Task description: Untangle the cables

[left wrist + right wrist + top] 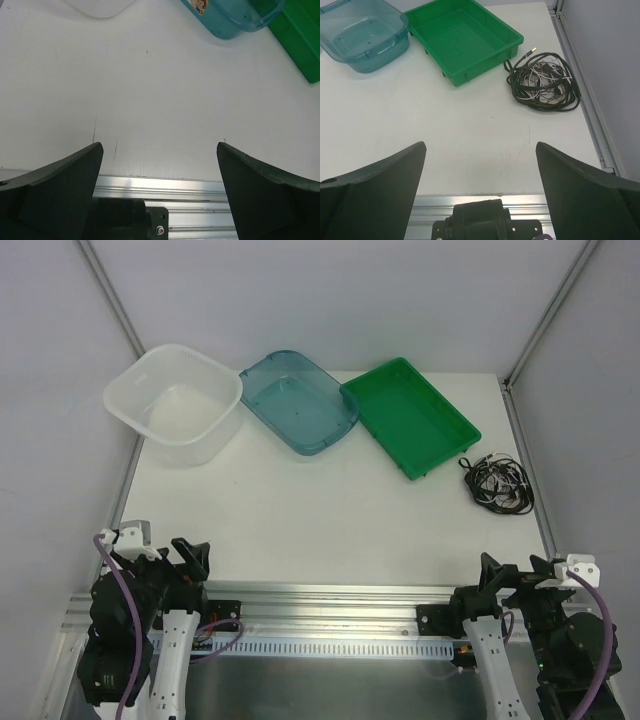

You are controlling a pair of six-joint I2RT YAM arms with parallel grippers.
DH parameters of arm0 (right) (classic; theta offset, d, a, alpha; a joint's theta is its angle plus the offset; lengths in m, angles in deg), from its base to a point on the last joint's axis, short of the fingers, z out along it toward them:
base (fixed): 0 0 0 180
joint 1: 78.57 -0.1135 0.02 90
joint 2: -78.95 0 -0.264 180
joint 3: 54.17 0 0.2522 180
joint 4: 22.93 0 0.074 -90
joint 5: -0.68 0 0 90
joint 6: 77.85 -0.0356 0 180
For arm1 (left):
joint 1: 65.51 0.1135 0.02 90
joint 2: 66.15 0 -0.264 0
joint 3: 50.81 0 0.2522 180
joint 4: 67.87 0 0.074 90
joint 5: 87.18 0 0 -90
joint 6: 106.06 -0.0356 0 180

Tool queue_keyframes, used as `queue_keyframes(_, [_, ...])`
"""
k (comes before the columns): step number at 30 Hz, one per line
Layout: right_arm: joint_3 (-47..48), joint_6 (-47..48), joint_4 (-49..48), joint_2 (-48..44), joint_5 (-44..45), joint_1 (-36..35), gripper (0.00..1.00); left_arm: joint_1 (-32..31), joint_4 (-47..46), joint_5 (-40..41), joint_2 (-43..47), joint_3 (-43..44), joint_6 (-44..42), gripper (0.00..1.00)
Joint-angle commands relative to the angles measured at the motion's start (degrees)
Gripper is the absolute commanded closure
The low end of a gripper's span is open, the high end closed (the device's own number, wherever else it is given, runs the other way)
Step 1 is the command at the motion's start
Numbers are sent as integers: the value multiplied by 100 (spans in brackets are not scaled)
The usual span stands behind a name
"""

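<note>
At the near edge of the desk [320,525], the left tool [160,145] and the right tool [480,144] are both seen spread fully wide, and nothing is held in either. Bare white desk lies ahead of each.

Further out on the right side, well ahead of the right tool, the cables [543,82] are found in one knotted heap of dark loops, with some pale strands mixed in and a small plug poking out at the far side. The heap lies just beside the near right corner of the green tray [490,55].

No untangling appears to have been started. The heap would best be approached by the right tool, which is far nearer. A single outer loop or the free plug end should be pinched rather than the whole mass, while the rest is pinned by the left tool.

Farthest back, a blue tub [375,57] and a white tub [190,448] are lined up leftward.
</note>
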State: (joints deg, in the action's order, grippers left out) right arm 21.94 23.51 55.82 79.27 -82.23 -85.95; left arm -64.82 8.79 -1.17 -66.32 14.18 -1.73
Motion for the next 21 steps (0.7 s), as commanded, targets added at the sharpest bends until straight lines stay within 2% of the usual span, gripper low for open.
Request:
queue_keyframes(1, [32,174,-92,-1095,-199,17,3,-51,-111,-84,1027,-77,-35,1])
queue_keyframes(6, [23,271,-276,-1086,-655,34,3,-51,-119,-76,1027,-104,-35,1])
queue_keyframes(10, [-3,-36,-575,-832,-587,35,3,-51,-198,73,992,-95,193,1])
queue_keyframes(14, [-30,-441,-646,-51,-516,26,3,-51,-242,-40,852,-191,517,1])
queue_keyframes(15, [-21,-537,-707,429,-577,34,3,-43,-260,-67,747,-183,562,1])
queue_keyframes(21, [93,-1012,-1145,1934,-551,43,3,-51,-374,56,185,45,1010,1])
